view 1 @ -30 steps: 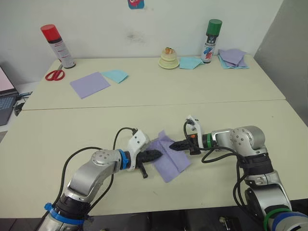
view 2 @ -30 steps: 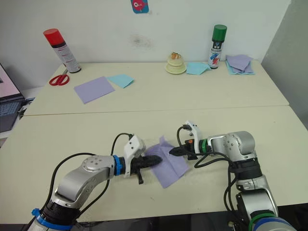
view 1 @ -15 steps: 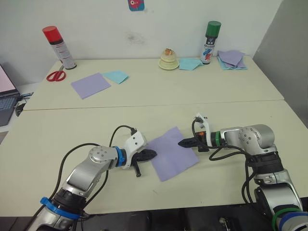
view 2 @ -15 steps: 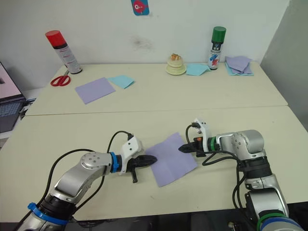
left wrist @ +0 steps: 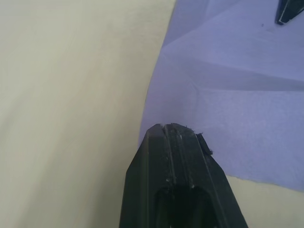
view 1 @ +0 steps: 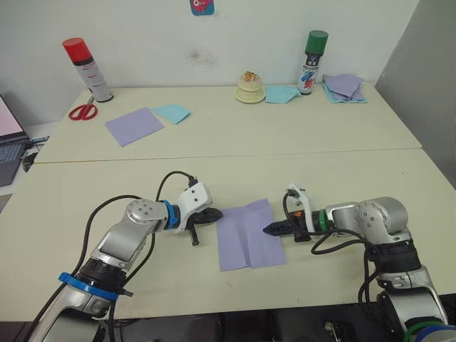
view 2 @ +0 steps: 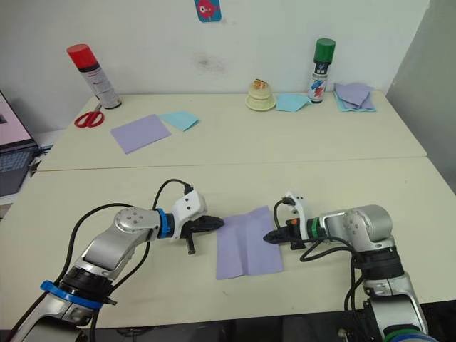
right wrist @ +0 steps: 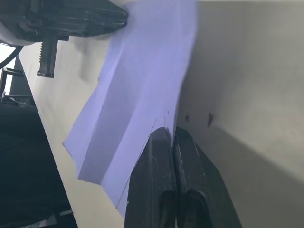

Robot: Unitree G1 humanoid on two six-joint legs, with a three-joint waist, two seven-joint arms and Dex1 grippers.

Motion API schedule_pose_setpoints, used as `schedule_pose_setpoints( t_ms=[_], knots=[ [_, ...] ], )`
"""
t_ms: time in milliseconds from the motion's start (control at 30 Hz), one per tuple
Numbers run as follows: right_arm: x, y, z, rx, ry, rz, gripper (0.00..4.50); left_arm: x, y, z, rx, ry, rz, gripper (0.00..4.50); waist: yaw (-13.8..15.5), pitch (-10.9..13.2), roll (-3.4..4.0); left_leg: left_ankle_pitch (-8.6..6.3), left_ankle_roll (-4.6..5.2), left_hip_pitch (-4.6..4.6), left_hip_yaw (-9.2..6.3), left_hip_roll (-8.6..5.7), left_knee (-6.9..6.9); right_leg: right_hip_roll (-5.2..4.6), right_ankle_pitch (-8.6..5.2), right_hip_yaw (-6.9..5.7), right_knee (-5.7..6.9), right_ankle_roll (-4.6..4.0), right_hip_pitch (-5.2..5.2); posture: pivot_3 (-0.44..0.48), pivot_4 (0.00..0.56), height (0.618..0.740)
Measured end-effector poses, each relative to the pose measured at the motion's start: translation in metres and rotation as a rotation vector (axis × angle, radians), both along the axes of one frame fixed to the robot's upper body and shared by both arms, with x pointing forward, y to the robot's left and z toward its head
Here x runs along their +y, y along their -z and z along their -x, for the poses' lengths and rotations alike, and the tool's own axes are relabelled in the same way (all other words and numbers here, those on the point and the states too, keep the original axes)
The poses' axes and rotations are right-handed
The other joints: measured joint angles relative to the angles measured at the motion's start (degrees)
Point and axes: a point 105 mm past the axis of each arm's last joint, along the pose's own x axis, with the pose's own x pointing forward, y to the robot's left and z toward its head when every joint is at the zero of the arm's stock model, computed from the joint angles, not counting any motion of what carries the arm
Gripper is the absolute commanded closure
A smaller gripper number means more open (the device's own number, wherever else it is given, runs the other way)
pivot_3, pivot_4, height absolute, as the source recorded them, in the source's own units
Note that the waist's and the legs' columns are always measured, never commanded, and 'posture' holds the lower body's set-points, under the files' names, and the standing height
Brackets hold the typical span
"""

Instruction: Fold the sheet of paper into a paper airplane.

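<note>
Sheet of paper (view 1: 247, 235) flat on near bench (view 1: 85, 192), opened out, creases showing, between my two pincers. My left pincer (view 1: 217, 214) at sheet's upper left corner, fingers pressed together, tip touching edge; can't tell if paper caught between. My right pincer (view 1: 268, 229) at sheet's right edge, fingers together, tip on paper. Well beyond sheet, on far bench: smooth lavender square (view 1: 133, 125), light-blue sheet (view 1: 171, 112), scissors (view 1: 82, 110), red-capped can (view 1: 85, 69), green-capped can (view 1: 311, 61).
</note>
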Motion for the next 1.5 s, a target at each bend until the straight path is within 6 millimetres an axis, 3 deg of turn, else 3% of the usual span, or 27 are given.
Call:
schedule_pose_setpoints(
  t_ms=[467, 700, 833, 933, 1000, 1067, 1200, 1333, 1500],
  knots=[
    [-0.003, -0.002, 0.007, 0.028, 0.059, -0.032, 4.48, -0.001, -0.001, -0.002, -0.084, 0.095, -0.079, 4.5, 0.0, 0.0, 0.02, 0.0, 0.0, 0.0, 0.01, -0.03, 0.0, 0.01, 0.0, -0.01, 0.0, 0.0, 0.01, 0.0, 0.15, 0.74],
    [-0.014, -0.003, 0.013, -0.087, -0.022, 0.056, 2.2, -0.004, -0.001, -0.005, -0.097, 0.11, -0.077, 4.5, 0.0, 0.0, 0.03, 0.0, 0.0, 0.0, 0.02, -0.08, 0.04, 0.01, -0.02, -0.04, -0.03, 0.11, 0.04, 0.0, 0.15, 0.74],
    [-0.035, -0.021, -0.011, -0.353, -0.031, 0.111, 2.2, -0.004, -0.001, -0.006, -0.097, 0.107, -0.072, 4.5, 0.0, 0.0, 0.03, 0.0, 0.01, 0.0, 0.09, -0.17, 0.06, 0.0, -0.09, -0.02, -0.05, 0.43, 0.06, 0.0, 0.15, 0.74],
    [-0.027, -0.054, -0.031, -0.612, -0.063, 0.041, 2.2, -0.002, -0.001, -0.008, -0.096, 0.097, -0.072, 4.5, -0.2, 0.0, 0.03, 0.01, 0.01, 0.05, 0.13, -0.07, 0.05, 0.02, -0.09, 0.0, -0.03, 0.45, 0.06, 0.0, 0.15, 0.74],
    [-0.009, -0.076, -0.032, -0.735, -0.119, -0.067, 2.56, -0.001, -0.001, -0.008, -0.097, 0.097, -0.071, 4.5, -0.2, 0.0, 0.02, 0.01, 0.01, 0.05, 0.08, 0.02, 0.04, 0.03, -0.05, -0.05, -0.02, 0.39, 0.07, 0.0, 0.15, 0.74],
    [0.007, -0.081, -0.025, -0.795, -0.198, -0.14, 3.11, -0.002, -0.001, -0.008, -0.102, 0.104, -0.07, 4.5, -0.1, 0.0, 0.02, 0.01, 0.0, 0.03, 0.03, 0.06, 0.04, 0.18, 0.08, -0.08, -0.02, 0.17, 0.07, 0.0, 0.15, 0.74],
    [0.038, -0.052, -0.008, -0.824, -0.346, -0.155, 4.48, -0.002, -0.001, -0.008, -0.104, 0.108, -0.069, 4.5, 0.0, 0.0, 0.0, 0.01, 0.0, 0.03, 0.0, 0.06, 0.04, 0.19, 0.08, -0.01, -0.03, 0.16, 0.05, 0.0, 0.15, 0.74],
    [0.053, -0.006, -0.002, -0.779, -0.408, -0.076, 4.48, -0.002, -0.001, -0.008, -0.103, 0.107, -0.069, 4.5, 0.0, 0.0, 0.0, 0.01, -0.01, 0.02, 0.02, 0.04, 0.07, 0.19, 0.09, 0.03, -0.04, 0.15, 0.03, 0.0, 0.15, 0.74],
    [0.046, 0.021, -0.009, -0.836, -0.421, 0.054, 4.48, -0.001, -0.003, -0.008, -0.082, 0.081, -0.056, 4.5, 0.0, 0.0, 0.0, 0.01, -0.01, 0.05, 0.03, 0.06, 0.07, 0.24, 0.09, 0.04, 0.0, 0.15, 0.02, 0.0, 0.15, 0.74]
  ],
)
